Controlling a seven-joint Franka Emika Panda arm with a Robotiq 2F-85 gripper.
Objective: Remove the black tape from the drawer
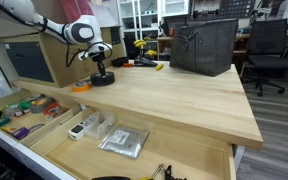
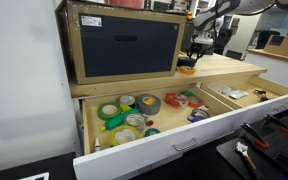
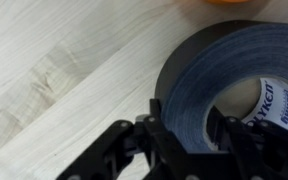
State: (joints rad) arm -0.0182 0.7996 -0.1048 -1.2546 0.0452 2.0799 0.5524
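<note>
The black tape (image 3: 199,70) is a roll with a white-labelled core, lying flat in the wrist view. My gripper (image 3: 194,128) is shut on its wall, one finger outside the ring and one in the centre hole. In both exterior views the gripper (image 1: 101,68) (image 2: 195,55) holds the tape (image 1: 103,78) down at the pale wooden tabletop (image 1: 174,100), outside the drawer. The drawer (image 1: 6,128) (image 2: 154,150) with wooden dividers stands pulled open below the table edge and holds several coloured tape rolls.
An orange-yellow flat roll (image 1: 81,87) (image 2: 187,70) lies on the tabletop beside the gripper. A wider open drawer (image 1: 134,150) holds a clear plastic box (image 1: 122,142). A dark woven bag (image 1: 204,45) stands at the back. A large wooden-framed box (image 2: 124,45) sits on the table.
</note>
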